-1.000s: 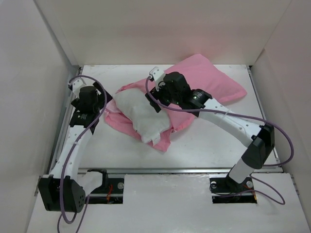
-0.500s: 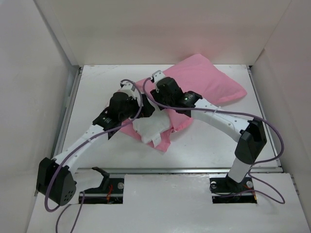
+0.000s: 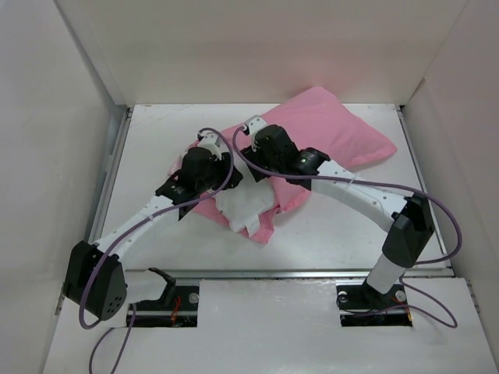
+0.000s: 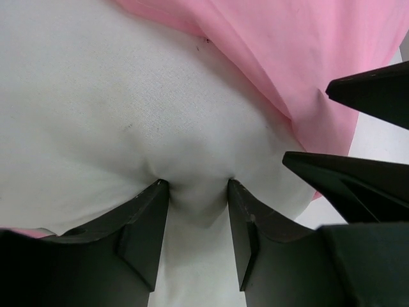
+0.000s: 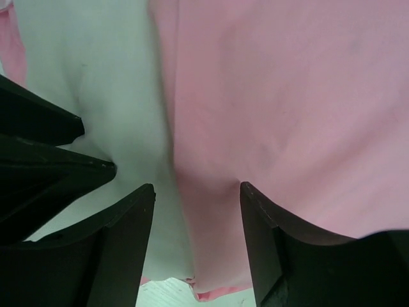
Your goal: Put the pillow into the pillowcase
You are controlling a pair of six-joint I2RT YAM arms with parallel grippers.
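The pink pillowcase [image 3: 335, 132] lies slantwise on the table, bulging with the white pillow [image 3: 245, 204], whose near end sticks out of its mouth. My left gripper [image 3: 226, 178] presses down on that exposed end. In the left wrist view, my left gripper [image 4: 197, 185] is shut on a pinched fold of the pillow [image 4: 96, 96], with the pillowcase [image 4: 307, 51] just beyond. My right gripper [image 3: 251, 158] sits right beside it. In the right wrist view, my right gripper [image 5: 195, 188] is still closing on the pillowcase [image 5: 287, 96] edge, with some of the pillow [image 5: 96, 64] also between its fingers.
White walls box in the table [image 3: 156, 132] on the left, back and right. A metal rail [image 3: 312, 273] runs along the near edge. The two grippers work almost touching, and each one's fingers [image 4: 358, 185] show in the other's wrist view.
My left arm swung in from the table's left side onto the pillow's exposed end and closed on it. My right gripper narrowed onto the pillowcase edge and shifted slightly.
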